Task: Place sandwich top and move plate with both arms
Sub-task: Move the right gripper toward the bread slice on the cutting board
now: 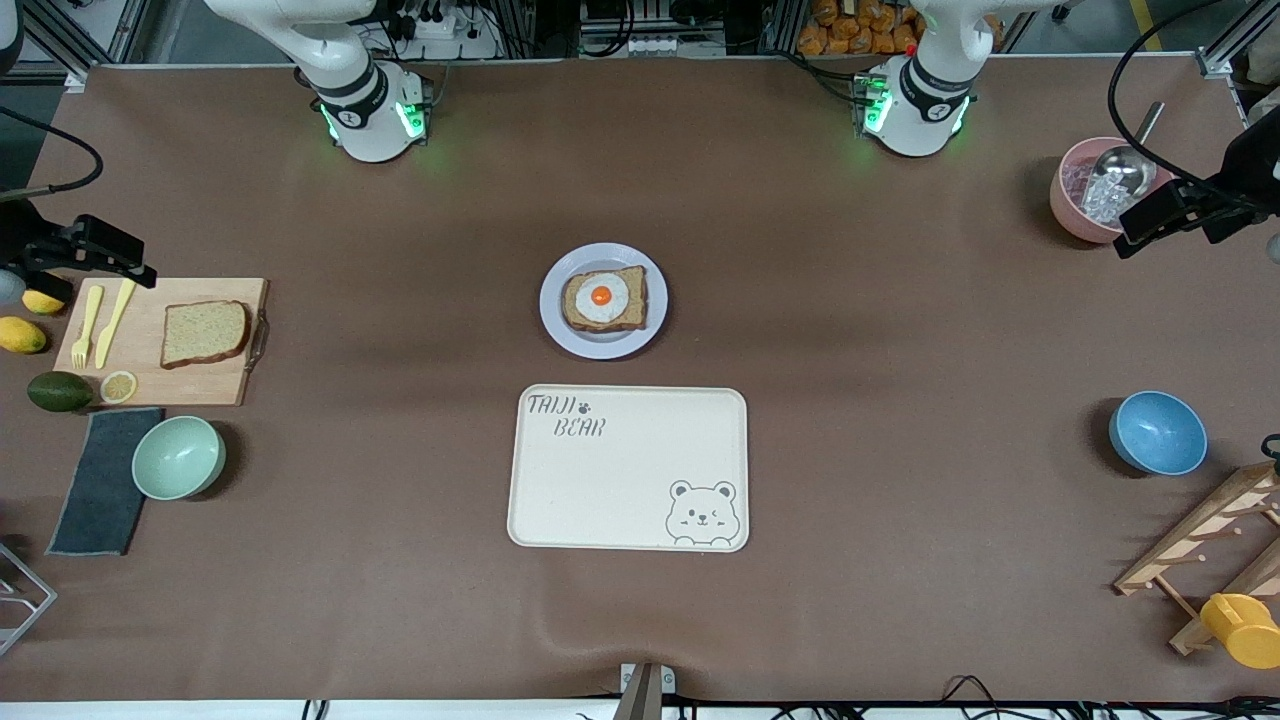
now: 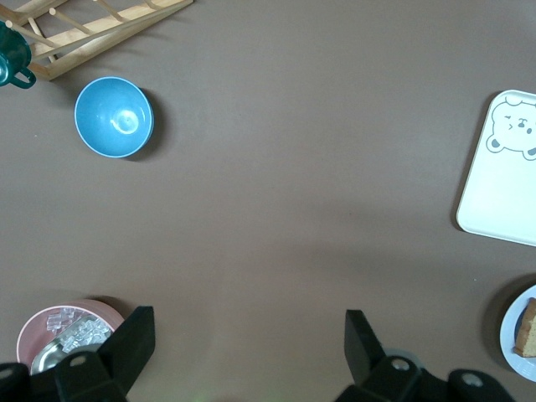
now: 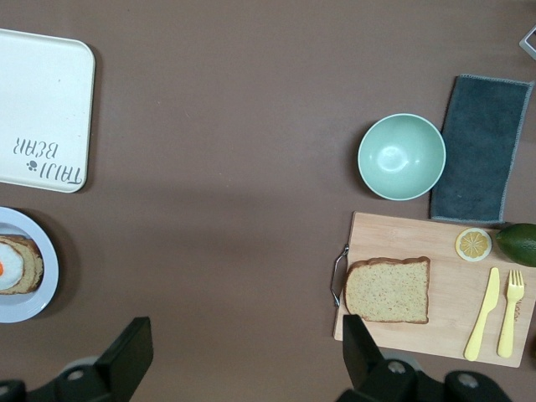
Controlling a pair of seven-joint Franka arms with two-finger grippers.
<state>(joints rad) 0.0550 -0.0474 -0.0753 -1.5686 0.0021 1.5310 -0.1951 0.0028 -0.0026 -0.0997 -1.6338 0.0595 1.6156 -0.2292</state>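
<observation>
The sandwich top (image 1: 204, 332), a plain brown slice, lies on a wooden cutting board (image 1: 180, 384) at the right arm's end of the table; the right wrist view shows the slice too (image 3: 388, 290). The plate (image 1: 555, 300) sits mid-table and bears a slice with a fried egg (image 1: 603, 298). My right gripper (image 1: 138, 266) hangs open and empty above the board's edge, its fingertips (image 3: 134, 339) wide apart over bare table. My left gripper (image 1: 1128, 238) hangs open and empty over the pink bowl (image 1: 1075, 205) at the left arm's end. Both arms wait, well away from the plate.
A cream bear-printed tray (image 1: 628, 468) lies nearer the front camera than the plate. A yellow fork and knife and a lemon slice lie on the board; an avocado (image 1: 58, 391), lemons, a green bowl (image 1: 178, 457) and a dark cloth surround it. A blue bowl (image 1: 1157, 432) and a wooden rack (image 1: 1215, 530) stand at the left arm's end.
</observation>
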